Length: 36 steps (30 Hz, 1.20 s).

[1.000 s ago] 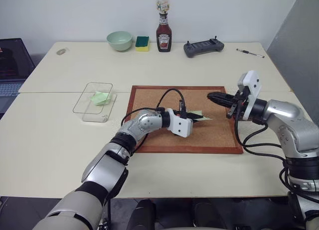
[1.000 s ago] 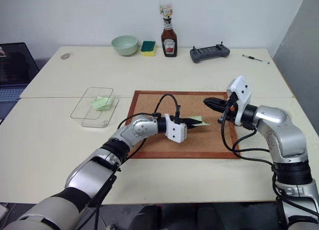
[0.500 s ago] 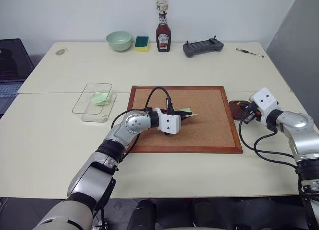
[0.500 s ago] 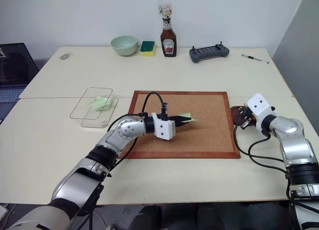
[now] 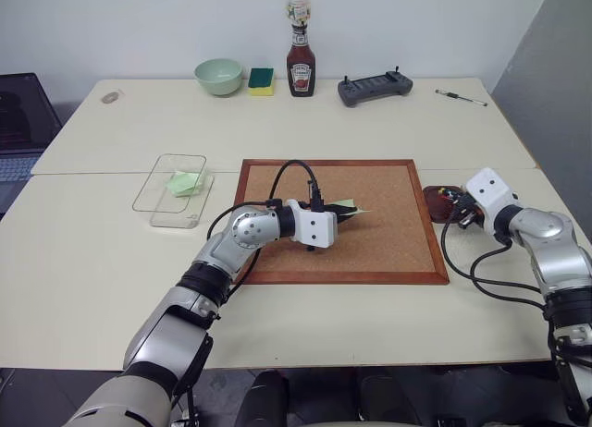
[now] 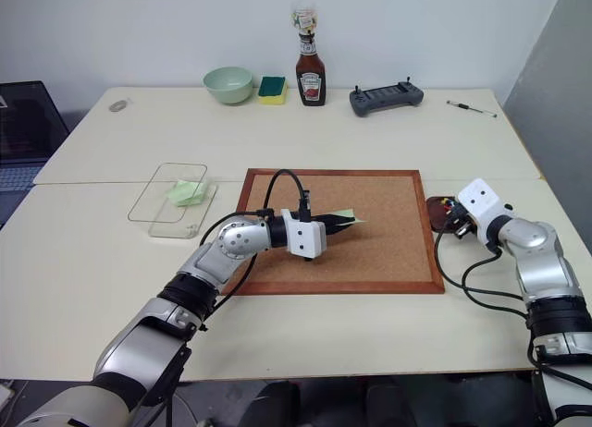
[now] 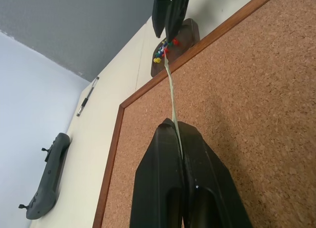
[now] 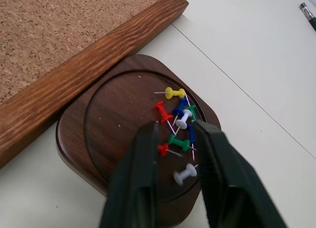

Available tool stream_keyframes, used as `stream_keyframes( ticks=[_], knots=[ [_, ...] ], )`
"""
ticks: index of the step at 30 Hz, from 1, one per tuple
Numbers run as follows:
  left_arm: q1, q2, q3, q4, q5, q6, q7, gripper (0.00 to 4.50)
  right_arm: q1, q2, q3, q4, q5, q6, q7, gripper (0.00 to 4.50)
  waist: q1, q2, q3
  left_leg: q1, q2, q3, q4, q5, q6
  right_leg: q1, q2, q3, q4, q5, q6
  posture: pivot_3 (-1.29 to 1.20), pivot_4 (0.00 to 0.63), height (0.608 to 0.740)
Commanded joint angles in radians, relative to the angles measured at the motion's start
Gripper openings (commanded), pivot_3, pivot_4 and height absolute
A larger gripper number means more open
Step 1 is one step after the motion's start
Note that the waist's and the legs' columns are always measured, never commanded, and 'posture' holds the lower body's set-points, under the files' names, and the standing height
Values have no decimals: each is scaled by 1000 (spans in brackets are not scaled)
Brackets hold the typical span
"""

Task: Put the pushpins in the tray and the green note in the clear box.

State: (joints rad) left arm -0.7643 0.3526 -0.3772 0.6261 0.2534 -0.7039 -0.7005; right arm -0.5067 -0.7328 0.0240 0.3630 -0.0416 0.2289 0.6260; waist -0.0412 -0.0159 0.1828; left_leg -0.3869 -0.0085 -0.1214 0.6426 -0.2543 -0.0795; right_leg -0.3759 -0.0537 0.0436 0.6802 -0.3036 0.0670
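L pincer (image 7: 178, 134) clamped tight on edge of green note (image 5: 345, 206), holding it over cork board (image 5: 388, 233). R pincer (image 8: 173, 144) parted, nothing held, poised over tray (image 8: 118, 119) on worktop (image 5: 92, 261) just beside board; pushpins (image 8: 177, 124) lie in tray. Clear box (image 5: 171, 189) sits well apart w/ folded green paper (image 5: 185, 182) inside
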Motion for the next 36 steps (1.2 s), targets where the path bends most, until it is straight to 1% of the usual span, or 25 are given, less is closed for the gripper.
stream_keyframes(
  ticks=[1, 2, 6, 8, 12, 15, 16, 17, 20, 22, 24, 26, 30, 33, 36],
  knots=[
    [-9, 9, 24, -34, -21, -4, 5, 0, -18, -2, -29, -44, 9, 8, -7, 2274, 0, 0, 0, 0, 0, 0, 0, 0, 0, 0, 0, 0, 0, 0, 0, 0, 150, 740],
    [-10, 10, 25, -34, -21, -2, 6, 0, -17, -1, -36, -53, 16, 14, -5, 2414, 0, 0, 0, 0, 0, 0, 0, 0, 0, 0, 0, 0, 0, 0, 0, 0, 150, 740],
    [-14, 23, 37, -43, -23, 18, 10, 0, -12, -10, -61, -99, 41, 40, 4, 3415, 0, 0, 0, 0, 0, 0, 0, 0, 0, 0, 0, 0, 0, 0, 0, 0, 150, 740],
    [-21, 33, 58, -63, -30, 57, 17, 0, -12, -16, -78, -134, 70, 51, 26, 3794, 0, 0, 0, 0, 0, 0, 0, 0, 0, 0, 0, 0, 0, 0, 0, 0, 150, 740],
    [-24, 50, 135, -150, -74, 235, 29, 0, 0, -17, -93, -220, 149, 57, 119, 3794, -2, 0, 0, -1, 0, 0, 0, 0, 0, -1, 0, 0, 0, 0, 0, 0, 150, 740],
    [2, 92, 228, -291, -134, 468, 24, 0, -7, 2, -75, -346, 256, 104, 225, 3794, -6, 0, 0, -1, 0, -1, 0, 0, 0, 0, 0, -1, 0, 0, 0, 0, 150, 740],
    [18, 113, 250, -343, -143, 535, 19, 0, -17, 13, -65, -378, 281, 121, 246, 3794, -15, 0, 0, -3, 0, -1, 0, 0, 0, -2, 0, -1, 0, 0, 0, 0, 150, 740],
    [42, 141, 279, -403, -146, 608, 18, 0, -36, 31, -46, -408, 299, 139, 260, 3794, -19, 0, 0, -5, 1, -2, 1, 0, 0, -4, 1, -1, 1, 0, 0, 0, 150, 740],
    [100, 203, 340, -538, -157, 789, 17, 0, -82, 78, -6, -460, 338, 189, 276, 3794, -30, 1, 0, -5, 1, -2, 1, 0, 0, -4, 1, -1, 1, 0, 0, 0, 150, 740],
    [152, 250, 410, -621, -165, 913, 35, 0, -119, 129, 37, -493, 380, 237, 299, 3794, -40, 1, 0, -5, 1, -3, 1, 0, 0, -4, 1, -1, 1, 0, 0, 0, 150, 740],
    [187, 272, 457, -679, -177, 1003, 52, 0, -139, 161, 63, -507, 398, 263, 311, 3794, -41, 1, 0, -5, 1, -3, 1, 0, 0, -4, 1, -2, 2, 0, 0, 0, 150, 740],
    [238, 298, 533, -718, -194, 1105, 76, 0, -166, 207, 104, -499, 403, 273, 321, 3794, -41, 0, 0, -5, 1, -5, 1, 0, 0, -4, 1, -3, 1, 0, 0, 0, 150, 740],
    [315, 351, 631, -729, -194, 1196, 122, 0, -208, 279, 162, -470, 390, 265, 331, 3794, -38, 0, 0, -5, 1, -5, 1, 0, 0, -4, 1, -3, 2, 0, 0, 0, 150, 740],
    [336, 379, 653, -689, -183, 1199, 150, 0, -225, 315, 191, -454, 380, 254, 333, 3794, -30, 0, 0, -6, 1, -5, 1, 0, 0, -4, 1, -4, 1, 0, 0, 0, 150, 740],
    [346, 391, 650, -645, -179, 1186, 183, 0, -235, 344, 213, -444, 371, 245, 336, 3794, -22, 0, 0, -6, 1, -5, 1, 0, 0, -5, 1, -4, 1, 0, 0, 0, 150, 740]
  ],
)
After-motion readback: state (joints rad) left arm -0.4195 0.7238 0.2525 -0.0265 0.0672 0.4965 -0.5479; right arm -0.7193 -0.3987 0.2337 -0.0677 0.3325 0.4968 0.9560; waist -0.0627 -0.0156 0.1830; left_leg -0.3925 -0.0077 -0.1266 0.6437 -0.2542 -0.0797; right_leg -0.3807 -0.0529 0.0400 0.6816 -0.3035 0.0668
